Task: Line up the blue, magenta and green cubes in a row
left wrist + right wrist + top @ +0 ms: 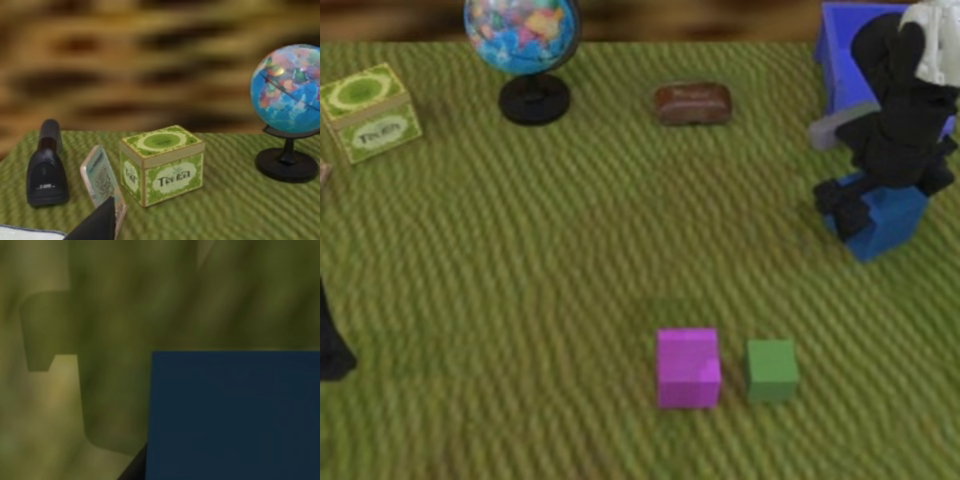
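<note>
Blue cube point(888, 222) sits at the right side of the table, well apart from the magenta cube point(688, 367) and the green cube point(771, 370), which stand just beside each other near the front. Right gripper point(880, 195) is on this cube, jaws seemingly clamped on it. I judge the cube stiff and light, with smooth faces that may slip, so two opposite flat sides are the best hold. Left arm is parked at the left edge.
</note>
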Motion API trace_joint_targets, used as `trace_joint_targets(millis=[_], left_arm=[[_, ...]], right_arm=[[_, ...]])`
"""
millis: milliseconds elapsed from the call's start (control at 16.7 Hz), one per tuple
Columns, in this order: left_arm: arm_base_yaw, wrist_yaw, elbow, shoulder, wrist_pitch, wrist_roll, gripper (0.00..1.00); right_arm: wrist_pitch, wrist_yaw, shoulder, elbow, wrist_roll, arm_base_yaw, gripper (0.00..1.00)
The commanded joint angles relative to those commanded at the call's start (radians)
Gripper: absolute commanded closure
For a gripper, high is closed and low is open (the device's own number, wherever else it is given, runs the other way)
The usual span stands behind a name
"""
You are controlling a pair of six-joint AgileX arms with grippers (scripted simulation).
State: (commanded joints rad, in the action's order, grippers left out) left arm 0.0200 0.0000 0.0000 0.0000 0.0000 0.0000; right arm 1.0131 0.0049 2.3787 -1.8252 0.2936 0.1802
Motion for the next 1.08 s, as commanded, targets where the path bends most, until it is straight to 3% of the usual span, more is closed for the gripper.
trace_joint_targets(millis=[480, 840, 1080], left_arm=[[0.000, 0.000, 0.000, 0.000, 0.000, 0.000, 0.00], [0.000, 0.000, 0.000, 0.000, 0.000, 0.000, 0.00], [0.000, 0.000, 0.000, 0.000, 0.000, 0.000, 0.00]], right_arm=[[0.217, -0.001, -0.052, -0.157, 0.002, 0.008, 1.00], [0.235, -0.001, -0.058, -0.173, -0.001, 0.005, 1.00], [0.259, 0.000, -0.031, -0.220, -0.109, 0.085, 1.00]])
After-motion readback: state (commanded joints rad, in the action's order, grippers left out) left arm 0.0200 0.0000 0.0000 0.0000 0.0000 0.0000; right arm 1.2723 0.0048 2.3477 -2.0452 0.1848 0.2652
